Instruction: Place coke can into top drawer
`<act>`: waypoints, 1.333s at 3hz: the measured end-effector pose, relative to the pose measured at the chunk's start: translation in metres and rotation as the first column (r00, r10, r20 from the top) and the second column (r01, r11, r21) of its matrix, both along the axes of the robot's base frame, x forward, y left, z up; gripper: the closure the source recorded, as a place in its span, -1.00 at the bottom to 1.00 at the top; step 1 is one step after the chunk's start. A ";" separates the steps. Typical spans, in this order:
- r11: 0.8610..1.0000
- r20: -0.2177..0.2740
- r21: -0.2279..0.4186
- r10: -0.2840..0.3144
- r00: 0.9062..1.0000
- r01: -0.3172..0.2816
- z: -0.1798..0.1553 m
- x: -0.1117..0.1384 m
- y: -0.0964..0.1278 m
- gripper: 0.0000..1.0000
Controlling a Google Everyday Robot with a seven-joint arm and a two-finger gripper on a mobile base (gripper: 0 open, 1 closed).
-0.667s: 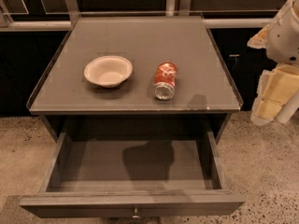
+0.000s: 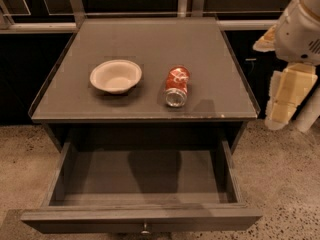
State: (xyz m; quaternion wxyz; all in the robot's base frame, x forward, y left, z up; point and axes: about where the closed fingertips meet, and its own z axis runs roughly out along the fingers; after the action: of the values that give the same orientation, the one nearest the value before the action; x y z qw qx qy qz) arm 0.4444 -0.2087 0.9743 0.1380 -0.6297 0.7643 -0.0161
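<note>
On the flat grey tabletop (image 2: 150, 39), right of centre and near the front edge, the coke can (image 2: 177, 86) lies on its side, one silver end turned toward the camera and the red-orange body with white swirls pointing back toward the far edge. Its far end is hidden behind its own body, and the markings are too blurred to read. Well apart to its left sits a cream bowl (image 2: 115, 76), upright, with its inside turned up to view. Below the tabletop the top drawer (image 2: 75, 221) stands pulled out toward the camera, its dark floor in shadow; the back of the drawer runs under the table and cannot be made out, and the flat front panel is wholly in view, with the whole small round knob (image 2: 145, 228) showing. Off to the right, beyond the table's right edge and well apart from the can, the gripper (image 2: 286, 109) hangs pointing down over the speckled floor (image 2: 285, 184), beneath the white arm (image 2: 300, 29), which the right and top edges cut off. Whether the gripper is open or closed cannot be told from this angle.
</note>
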 end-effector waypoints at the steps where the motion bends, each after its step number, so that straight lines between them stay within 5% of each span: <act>1: 0.972 -0.031 0.007 0.236 0.971 -0.236 0.000 0.043 0.047 -1.00; 2: 0.885 -0.011 0.041 0.464 0.886 -0.463 -0.002 0.078 0.104 -1.00; 3: 0.752 0.006 0.107 0.654 0.757 -0.651 -0.015 0.087 0.154 -1.00; 4: 0.742 0.049 0.100 0.662 0.748 -0.663 -0.013 0.095 0.161 -1.00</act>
State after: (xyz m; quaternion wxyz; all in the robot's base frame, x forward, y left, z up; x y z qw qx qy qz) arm 0.5389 -0.0476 0.9609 0.1733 -0.8513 0.4898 0.0730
